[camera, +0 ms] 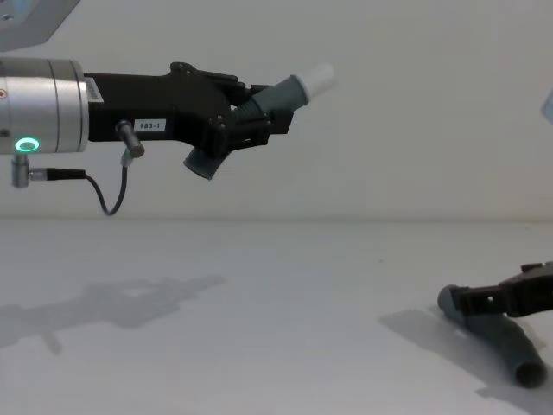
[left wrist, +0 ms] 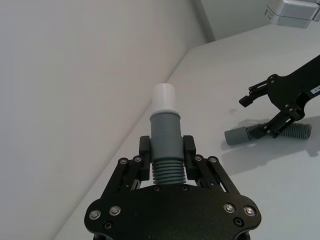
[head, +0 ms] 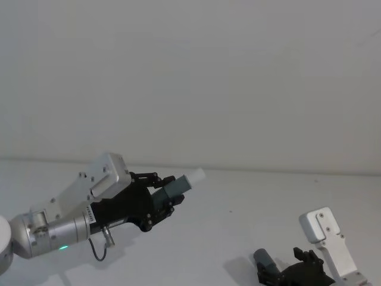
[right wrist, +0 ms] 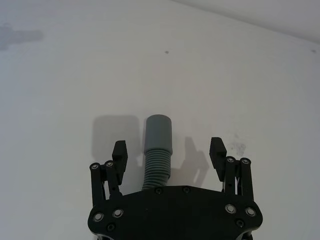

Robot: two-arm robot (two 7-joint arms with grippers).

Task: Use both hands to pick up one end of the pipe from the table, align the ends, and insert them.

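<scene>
Grey white-tipped hose point(camera: 289, 91) is being clamped aloft by the left gripper point(left wrist: 166, 149); the cuffed piece point(right wrist: 159, 137) on the white table point(right wrist: 250, 75) is being straddled by the right gripper point(right wrist: 169, 149), jaws apart.

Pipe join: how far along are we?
Done: left gripper holds the white-tipped piece clamped, clear of the table. In hand: right gripper, open, straddles the cuffed piece lying on the table, not touching it. Left: grasp, lift, align ends, insert.
</scene>
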